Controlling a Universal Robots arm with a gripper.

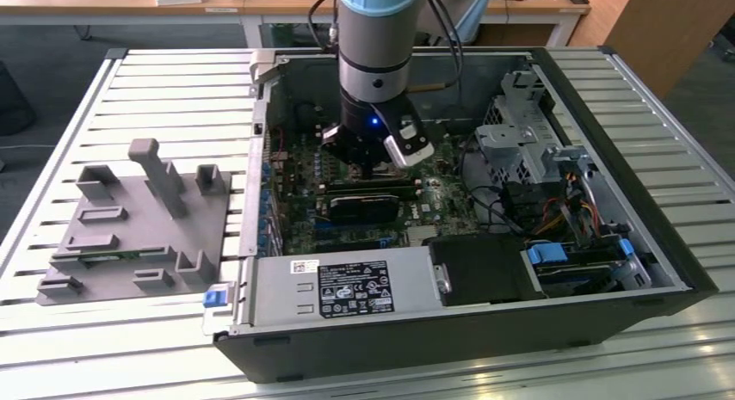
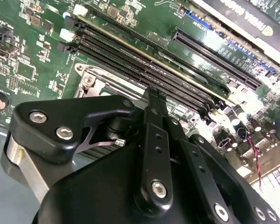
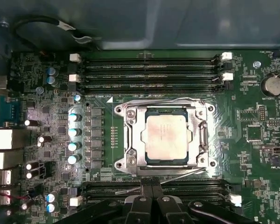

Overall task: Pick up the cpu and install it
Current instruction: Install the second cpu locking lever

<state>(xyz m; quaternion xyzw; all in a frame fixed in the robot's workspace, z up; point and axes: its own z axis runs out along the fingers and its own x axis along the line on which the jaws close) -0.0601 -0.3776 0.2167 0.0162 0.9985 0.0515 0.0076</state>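
One slatted table (image 1: 172, 90), one open computer case (image 1: 677, 254) on it, and one grey tray (image 1: 115, 245) beside the case on the exterior view's left. Inside the case there's one green board (image 3: 252, 154), with your one gripper (image 1: 373, 163) hanging low over it. In both wrist views the fingers are pressed together with nothing between them.

Next down is one metal-framed socket (image 3: 130, 140). On one side of it I count four memory slots (image 3: 149, 77). There are more on the other side, but the gripper (image 3: 151, 189) partly hides them, so I can't count those.

Smallest is one cpu (image 3: 165, 138), lying inside the socket frame. It looks square to it, but I can't tell if the frame is latched.

What I'd worry about: the fingertips sit right next to the socket's edge and the near slots. Any sideways drift could snag the thin lever wire or scrape a slot. And if the chip isn't fully seated, pressing down on it could bend the pins underneath.
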